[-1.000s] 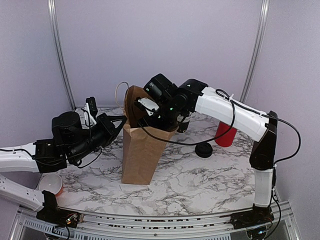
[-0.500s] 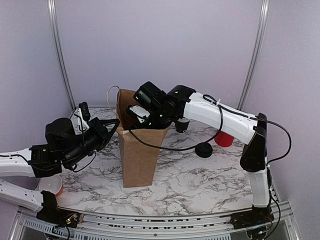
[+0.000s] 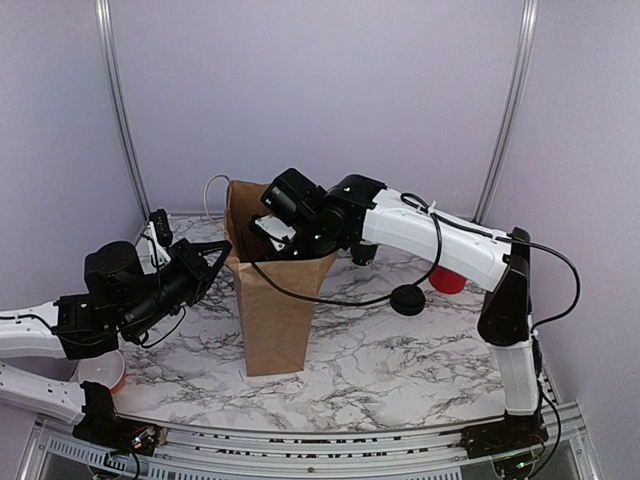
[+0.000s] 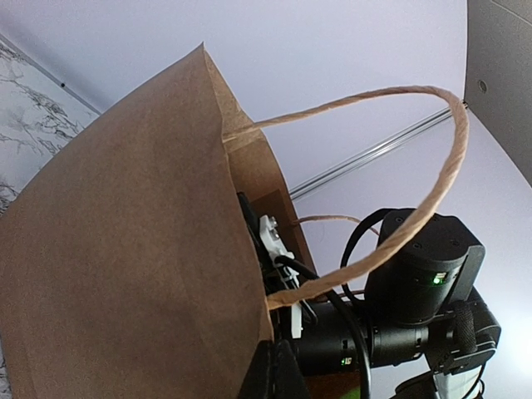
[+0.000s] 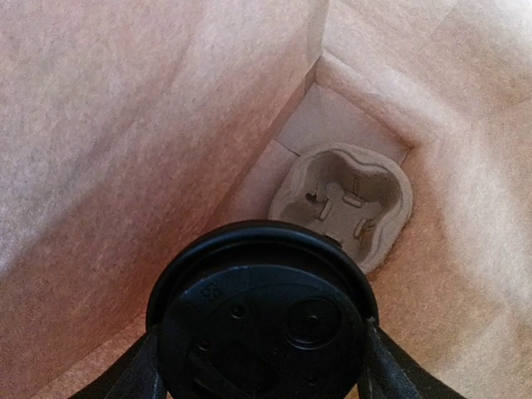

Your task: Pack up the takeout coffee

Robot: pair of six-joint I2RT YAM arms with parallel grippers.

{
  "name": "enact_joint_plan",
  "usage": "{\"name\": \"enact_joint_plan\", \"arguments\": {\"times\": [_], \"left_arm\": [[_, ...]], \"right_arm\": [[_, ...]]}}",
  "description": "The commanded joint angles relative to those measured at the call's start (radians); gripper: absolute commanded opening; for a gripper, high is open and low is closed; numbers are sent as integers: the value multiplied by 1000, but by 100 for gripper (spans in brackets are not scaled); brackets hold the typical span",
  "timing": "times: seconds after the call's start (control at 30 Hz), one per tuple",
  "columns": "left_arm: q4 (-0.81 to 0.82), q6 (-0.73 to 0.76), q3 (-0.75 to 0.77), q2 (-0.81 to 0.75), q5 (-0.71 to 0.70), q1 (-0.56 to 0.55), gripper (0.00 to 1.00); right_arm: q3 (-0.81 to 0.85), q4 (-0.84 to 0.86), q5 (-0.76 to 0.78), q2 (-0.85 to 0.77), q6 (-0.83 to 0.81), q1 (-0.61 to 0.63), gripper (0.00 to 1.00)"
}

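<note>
Cup held inside bag, above holder.
Right gripper (image 3: 268,232) is clamped round the lidded cup (image 5: 262,320), just inside the mouth of the bag (image 3: 272,310), which stands mid-table nearer the left edge. Holder (image 5: 345,199) lies on the bag floor, likely the target. Left gripper (image 3: 217,260) pinches the bag's left rim, apparently to steady it.

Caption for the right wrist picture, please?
Right fingers hold the takeout coffee inside the paper bag, above a cup carrier.

Brown paper bag (image 4: 125,274) pinched at its rim by the left gripper (image 4: 273,372); its twine handle (image 4: 432,183) arches above, and the right arm (image 4: 416,274), green light lit, reaches into its mouth
</note>
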Motion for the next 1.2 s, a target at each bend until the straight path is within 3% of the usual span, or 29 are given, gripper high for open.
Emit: {"name": "enact_joint_plan", "arguments": {"times": [0.0,0.37,1.17], "left_arm": [[2,-7,-19,-23,-26,8,0],[-15,-14,-29,-45,-39,9,0],[-26,16,8,-28,-23,9,0]], "right_arm": [[21,-29,-1,41,2,23,72],[35,-42,0,59,-2,40,75],[160,-78,13,67,-33,43,93]]}}
